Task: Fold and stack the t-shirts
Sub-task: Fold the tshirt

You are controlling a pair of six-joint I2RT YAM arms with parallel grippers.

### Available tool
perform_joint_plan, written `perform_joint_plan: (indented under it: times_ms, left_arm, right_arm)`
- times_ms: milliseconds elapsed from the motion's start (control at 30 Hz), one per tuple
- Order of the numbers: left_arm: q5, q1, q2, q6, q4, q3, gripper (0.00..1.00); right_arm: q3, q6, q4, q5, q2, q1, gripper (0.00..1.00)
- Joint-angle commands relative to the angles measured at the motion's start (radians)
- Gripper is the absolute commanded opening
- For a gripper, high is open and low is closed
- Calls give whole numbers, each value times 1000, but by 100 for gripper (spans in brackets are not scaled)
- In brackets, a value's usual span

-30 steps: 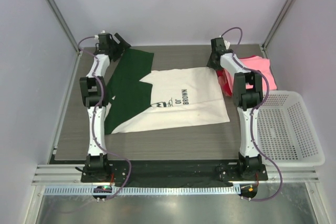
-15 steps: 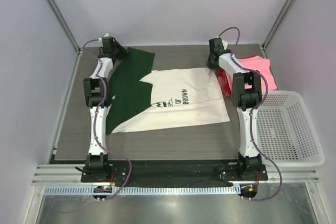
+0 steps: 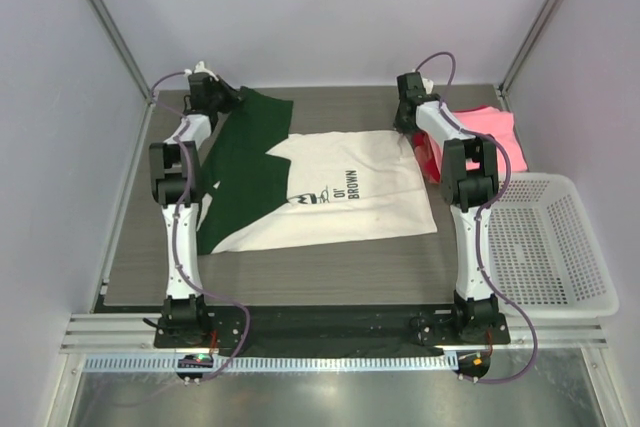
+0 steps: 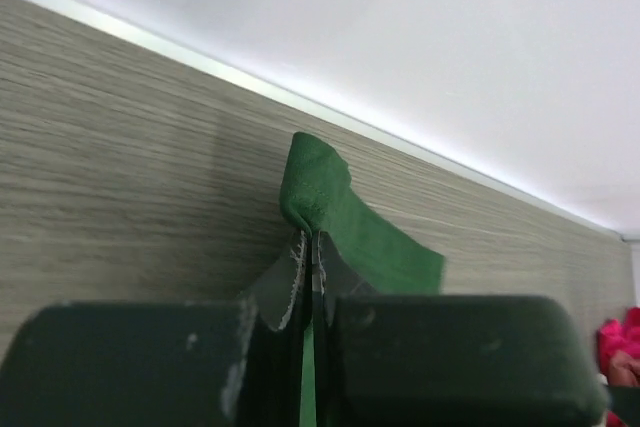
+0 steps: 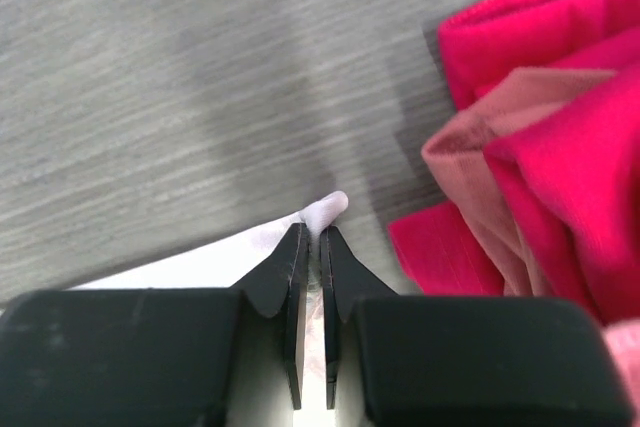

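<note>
1. Top view: counted one cream t-shirt (image 3: 340, 192) spread flat on the table (image 3: 330, 267), one folded stack (image 3: 493, 124) (pink and red, layer count unclear) far right, and one basket (image 3: 550, 247).
2. Left wrist: found left gripper (image 4: 310, 247) clamped on the dark green sleeve (image 4: 335, 212).
3. Right wrist: found right gripper (image 5: 310, 242) pinched on the cream corner (image 5: 325, 209) beside the stack. Judged cloth light and limp, best taken at corners and hems.

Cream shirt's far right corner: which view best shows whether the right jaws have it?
Right wrist: the white corner pokes out between the shut jaws. Top external hides it under the right arm; left wrist shows only the green sleeve.
</note>
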Motion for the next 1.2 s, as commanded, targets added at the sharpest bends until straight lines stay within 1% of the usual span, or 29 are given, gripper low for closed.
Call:
perform_joint_plan:
  times_ms: [0, 100, 133, 300, 433, 467, 533, 567, 667, 700, 767, 800, 900, 933, 1033, 1167]
  left_arm:
    - [32, 6, -178, 43, 162, -92, 0]
    - [39, 6, -236, 48, 233, -172, 0]
    - [42, 4, -273, 51, 257, -220, 0]
    - [40, 6, -383, 80, 274, -338, 0]
    - [45, 3, -480, 78, 328, -459, 0]
    - [43, 1, -524, 77, 342, -519, 0]
    - [42, -2, -567, 65, 396, -580, 0]
    - [43, -3, -615, 60, 417, -646, 0]
    - [37, -13, -690, 60, 467, -738, 0]
    - [33, -16, -741, 63, 483, -802, 0]
    - [33, -19, -787, 69, 530, -863, 0]
    - [33, -22, -833, 69, 546, -921, 0]
    - [37, -26, -900, 71, 604, -1002, 0]
    - [37, -28, -945, 71, 624, -1056, 0]
    - [25, -31, -1031, 83, 635, -1145, 0]
    - [-9, -31, -1141, 98, 635, -1261, 0]
  right_arm:
    - [15, -1, -57, 25, -95, 15, 1]
    - [5, 2, -70, 16, -124, 21, 1]
    - [4, 5, -80, 13, -129, 21, 1]
    - [-39, 18, -88, 3, -193, 26, 1]
    - [-82, 24, -94, 6, -244, 26, 1]
    - [-99, 27, -97, 13, -256, 26, 1]
    - [-123, 30, -97, 13, -293, 26, 1]
    - [-145, 30, -97, 5, -302, 26, 1]
    - [-185, 31, -97, -9, -338, 28, 1]
    - [-195, 30, -99, -15, -345, 26, 1]
    - [-225, 28, -97, -20, -371, 28, 1]
    - [-234, 28, -97, -26, -379, 28, 1]
    - [-268, 31, -96, -38, -405, 28, 1]
    - [-278, 34, -93, -41, -414, 29, 1]
    - [-318, 39, -84, -46, -447, 38, 1]
    - [-416, 64, -48, -37, -512, 41, 1]
